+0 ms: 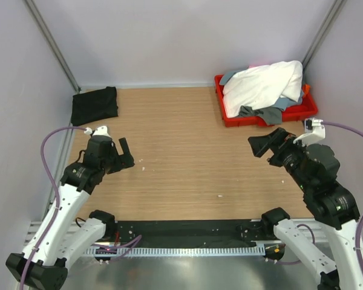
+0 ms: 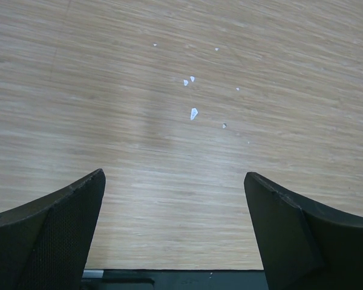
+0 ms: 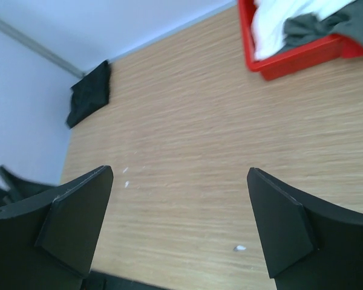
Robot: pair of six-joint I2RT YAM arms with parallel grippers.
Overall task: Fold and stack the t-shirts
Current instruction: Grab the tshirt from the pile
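Spread wide, holding nothing, above tabletop [image 1: 187, 163]: left claw [image 2: 175, 181], right claw [image 3: 179, 175]. At far-left corner: black t-shirt [image 1: 94, 104]. Heaped in red tray [image 1: 263, 120]: white t-shirt [image 1: 263, 84], grey t-shirts [image 1: 261, 113].

Pale lilac walls [image 1: 169, 36] enclose a wood-grain table [image 1: 181, 157]; slanting corner posts [image 1: 52, 45] look metal, perhaps aluminium.

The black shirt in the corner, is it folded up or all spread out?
Folded. The black t-shirt lies as a small, compact rectangle, with no sleeves sticking out.
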